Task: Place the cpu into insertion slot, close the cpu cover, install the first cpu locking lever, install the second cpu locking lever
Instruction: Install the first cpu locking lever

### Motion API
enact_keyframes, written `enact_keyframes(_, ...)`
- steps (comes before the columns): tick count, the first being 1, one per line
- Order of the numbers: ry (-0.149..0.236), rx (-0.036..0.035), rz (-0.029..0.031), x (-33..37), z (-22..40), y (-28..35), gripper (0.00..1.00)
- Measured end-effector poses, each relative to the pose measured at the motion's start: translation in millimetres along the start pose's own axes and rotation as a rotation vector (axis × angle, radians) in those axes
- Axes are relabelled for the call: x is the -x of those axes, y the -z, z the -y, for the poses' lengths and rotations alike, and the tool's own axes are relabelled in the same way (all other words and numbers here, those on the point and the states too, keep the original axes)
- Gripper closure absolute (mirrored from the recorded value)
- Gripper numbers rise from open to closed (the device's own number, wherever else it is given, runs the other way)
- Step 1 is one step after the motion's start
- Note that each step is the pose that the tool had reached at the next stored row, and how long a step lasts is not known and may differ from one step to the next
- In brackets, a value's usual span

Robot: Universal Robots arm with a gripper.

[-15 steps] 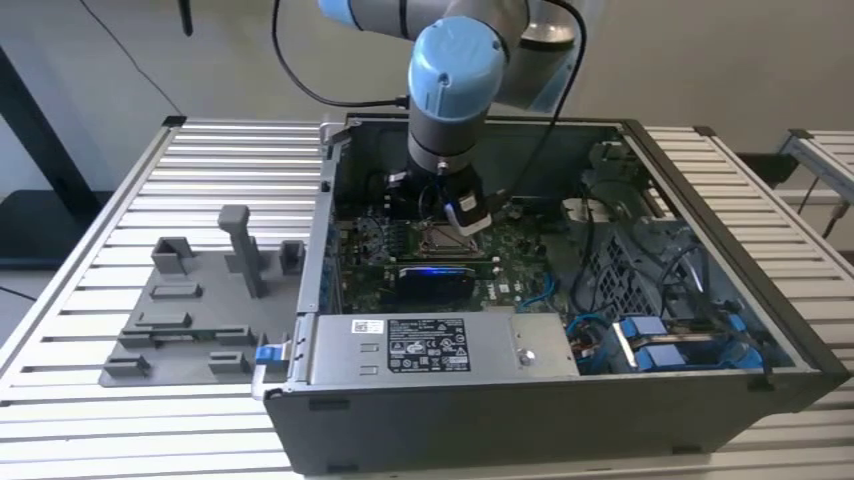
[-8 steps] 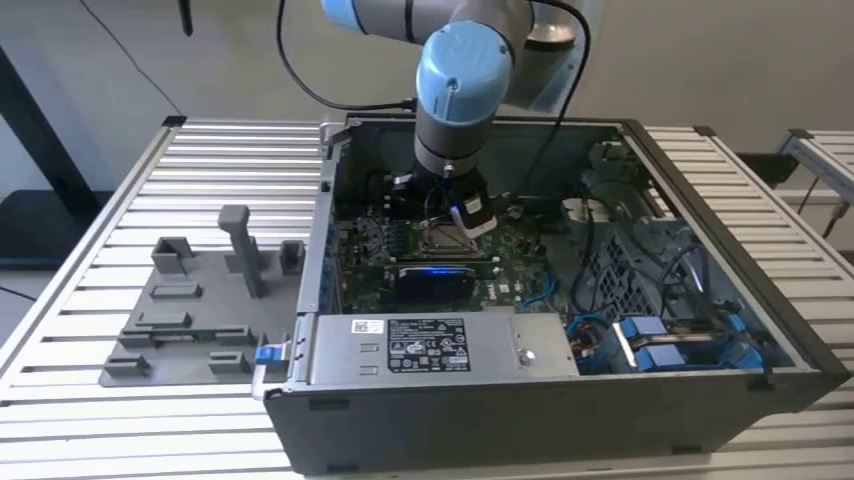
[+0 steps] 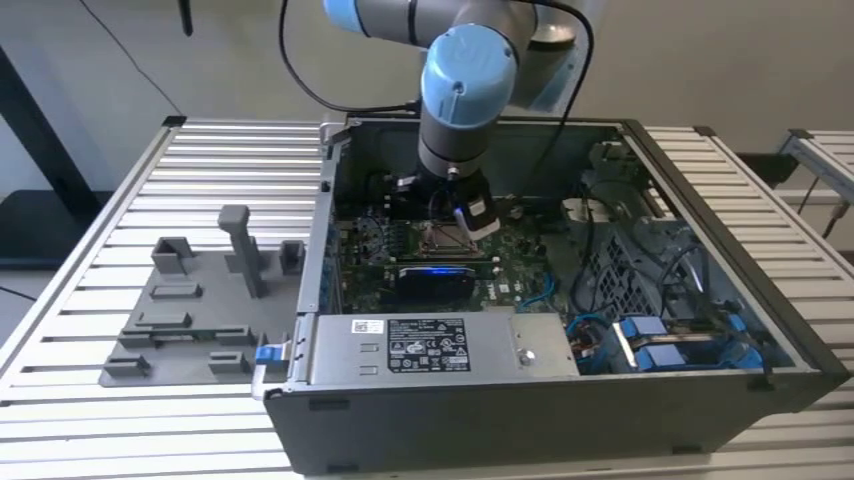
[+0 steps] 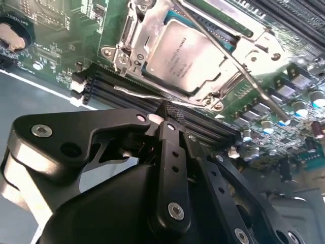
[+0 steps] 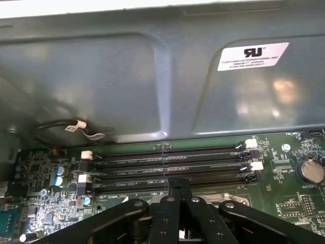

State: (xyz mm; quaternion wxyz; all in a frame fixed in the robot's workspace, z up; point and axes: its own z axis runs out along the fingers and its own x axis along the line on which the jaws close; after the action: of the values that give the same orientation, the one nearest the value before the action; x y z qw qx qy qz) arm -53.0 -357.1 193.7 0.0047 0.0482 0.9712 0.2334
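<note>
The cpu lies flat in the insertion slot, with the silver metal cover framing its edges. One thin locking lever runs slanted across the socket's corner, looking loose. A second lever lies along the socket's side nearest my fingers. My black gripper is shut with nothing in it, its tip just beside that second lever. In the first wrist view the gripper hangs over the memory slots. In the exterior view the gripper sits just behind the socket inside the open computer case.
Long black memory slots run beside the socket, close to the grey case wall. A power supply fills the case front and blue-tagged cables lie at the exterior view's right. A grey fixture plate rests on the table at its left.
</note>
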Motion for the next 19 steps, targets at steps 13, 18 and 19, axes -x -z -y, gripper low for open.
enact_keyframes(13, 0.003, 0.0009, 0.006, -5.6, 1.2, -0.8, 0.89)
enact_keyframes(18, 0.003, 0.001, 0.006, 3.1, 1.0, -2.3, 0.89)
enact_keyframes(19, 0.003, 0.0008, 0.006, 6.6, 1.0, -3.1, 0.89)
